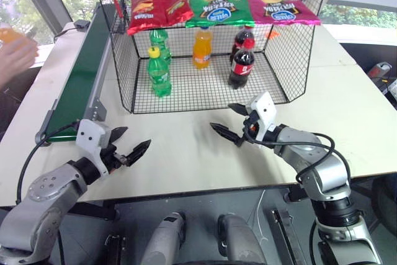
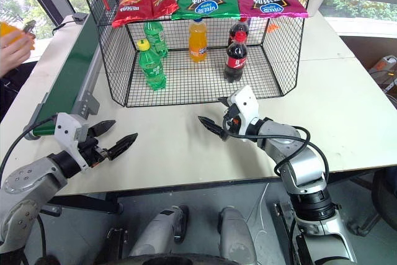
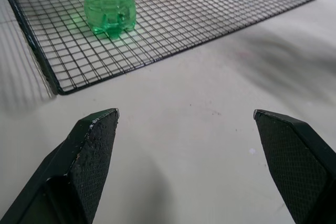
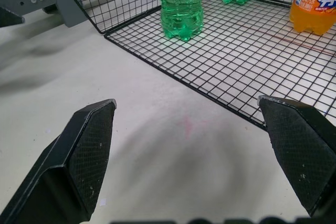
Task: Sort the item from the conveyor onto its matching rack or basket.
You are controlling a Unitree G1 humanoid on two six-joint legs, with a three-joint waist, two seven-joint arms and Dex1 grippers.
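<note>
On the near part of the white table (image 1: 186, 153), both arms wait with nothing in them. The left gripper (image 1: 124, 147) hovers just off the near end of the conveyor (image 1: 77, 82), its two black fingers spread apart and empty. The right gripper (image 1: 231, 121) hangs in front of the open mouth of the black wire cage (image 1: 124, 79), its fingers spread wide, also empty.

At the far left edge, beside the conveyor, a person's hand (image 1: 13, 57) holds something orange (image 1: 7, 34). It may be the soda bottle for this round, but too little of it shows to tell, and no cap can be made out. The green belt itself carries nothing along the stretch that can be seen.

Inside the cage stand two green bottles (image 1: 159, 69), an orange bottle with a blue cap (image 1: 201, 46) and two dark cola bottles (image 1: 242, 60); three snack bags (image 1: 220, 4) lie on its flat top.

The step in hand looks like waiting for the item to arrive, so the sort has not begun. The next move probably falls to the left gripper, nearest the belt: once a bottle comes within reach, close on its body upright, then carry it right through the cage mouth and set it beside the orange drink without knocking the green bottles.
</note>
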